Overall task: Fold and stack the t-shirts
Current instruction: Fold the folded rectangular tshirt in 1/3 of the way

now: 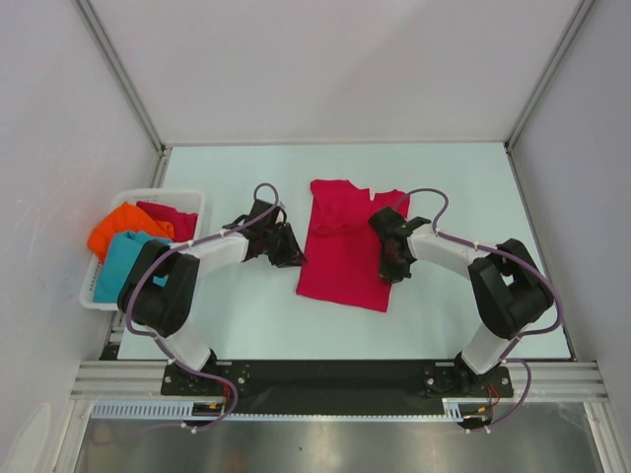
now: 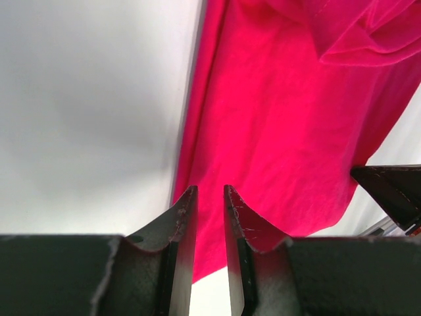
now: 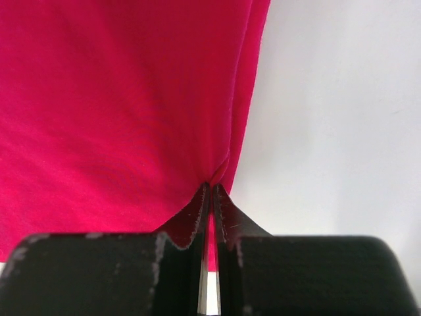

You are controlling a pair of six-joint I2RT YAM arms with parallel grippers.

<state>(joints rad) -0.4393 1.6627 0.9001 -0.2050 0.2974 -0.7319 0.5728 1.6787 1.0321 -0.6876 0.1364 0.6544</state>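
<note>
A crimson red t-shirt (image 1: 343, 246) lies partly folded on the table's middle, its top part bunched. My right gripper (image 1: 392, 268) sits at its right edge and is shut on the hem, the cloth pinched between the tips in the right wrist view (image 3: 212, 186). My left gripper (image 1: 289, 252) is at the shirt's left edge. In the left wrist view (image 2: 209, 191) its jaws stand a narrow gap apart with nothing between them, the red shirt (image 2: 283, 131) just ahead. An orange t-shirt (image 1: 123, 227), a second red one (image 1: 170, 217) and a teal one (image 1: 128, 258) lie in the basket.
The white slotted basket (image 1: 94, 296) stands at the table's left edge, beside the left arm. White walls close in the table at the back and sides. The right gripper's dark finger (image 2: 391, 191) shows at the right of the left wrist view.
</note>
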